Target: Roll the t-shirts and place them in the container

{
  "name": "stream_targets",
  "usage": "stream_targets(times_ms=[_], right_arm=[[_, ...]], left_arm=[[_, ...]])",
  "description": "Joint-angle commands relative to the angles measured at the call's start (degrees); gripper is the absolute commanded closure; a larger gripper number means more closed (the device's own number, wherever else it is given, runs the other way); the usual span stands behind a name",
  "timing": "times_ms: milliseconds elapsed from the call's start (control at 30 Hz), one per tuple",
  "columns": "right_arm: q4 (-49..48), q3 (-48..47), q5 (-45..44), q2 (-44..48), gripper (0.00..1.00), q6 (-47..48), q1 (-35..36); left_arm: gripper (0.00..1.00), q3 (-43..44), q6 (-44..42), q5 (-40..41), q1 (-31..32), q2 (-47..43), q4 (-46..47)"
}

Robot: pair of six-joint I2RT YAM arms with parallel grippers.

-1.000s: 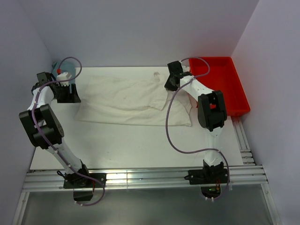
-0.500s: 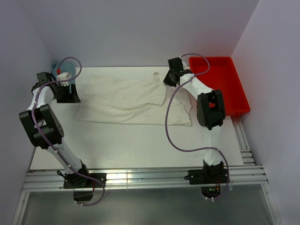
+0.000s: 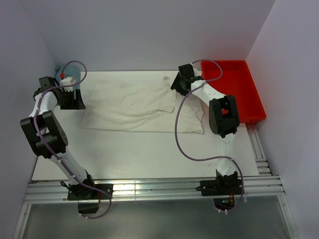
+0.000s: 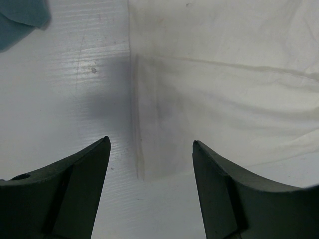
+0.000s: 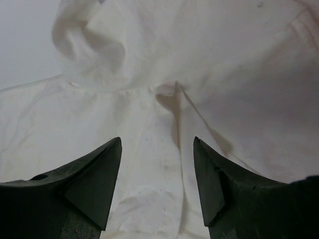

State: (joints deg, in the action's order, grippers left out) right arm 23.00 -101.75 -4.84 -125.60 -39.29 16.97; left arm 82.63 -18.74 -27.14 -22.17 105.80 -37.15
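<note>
Comparing with a second back, the right end effector (image 5: 157, 144) is seen nudged a little to the left in the overhead view, above the far right part of the shirt. Its jaws are now spread apart with nothing pinched between them; only fabric lying underneath shows in the gap. Back then they were clamped shut. Everything else looks pretty much unchanged: the left arm is parked in the same spot and the shirt's outline is about the same.

The plain cream-white cotton t-shirt (image 3: 134, 104) is laid flat on the white counter (image 3: 129, 154), toward the far half, and stretches most of the way from one arm to the other. Its long axis runs left to right across the counter, with the short side going near to far. A top layer is folded over and stops short of the right end, so a lower layer is left sticking out toward the near right corner. Some bunched-up fabric and a hemmed edge are caught in the right wrist view, but which end the collar points to can't be made out.

The left end effector (image 4: 150, 149) is held released too, jaws wide, over the shirt's left edge, with nothing between the two fingers. A pale teal object (image 3: 72, 69) is tucked in the far left corner, and a red plastic tray (image 3: 237, 89) is parked just right of the shirt.
</note>
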Motion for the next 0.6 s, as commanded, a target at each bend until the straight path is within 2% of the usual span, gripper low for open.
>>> stream_targets(times_ms=[0,133,267,400,567], right_arm=[[-0.8,2.8,-1.4,7.5,0.33,0.2,-0.3],[-1.8,10.2,-1.4,13.5,0.41,-1.0,0.6],[-5.2,21.0,-0.1,18.0,0.54,-3.4,3.0],[-8.1,26.9,0.2,19.7,0.55,-4.9,6.0],[-9.0,27.5,0.3,17.1,0.55,-6.2,9.0]], left_arm=[[0.27,1.1,0.1,-1.2,0.3,-1.4,0.8],[0.28,1.0,0.6,-0.9,0.6,-1.2,2.1],[0.29,1.6,1.3,-1.8,1.3,0.3,2.9],[0.29,1.7,2.6,-2.3,1.9,0.4,4.0],[0.29,1.6,2.7,-2.0,2.4,0.4,3.9]])
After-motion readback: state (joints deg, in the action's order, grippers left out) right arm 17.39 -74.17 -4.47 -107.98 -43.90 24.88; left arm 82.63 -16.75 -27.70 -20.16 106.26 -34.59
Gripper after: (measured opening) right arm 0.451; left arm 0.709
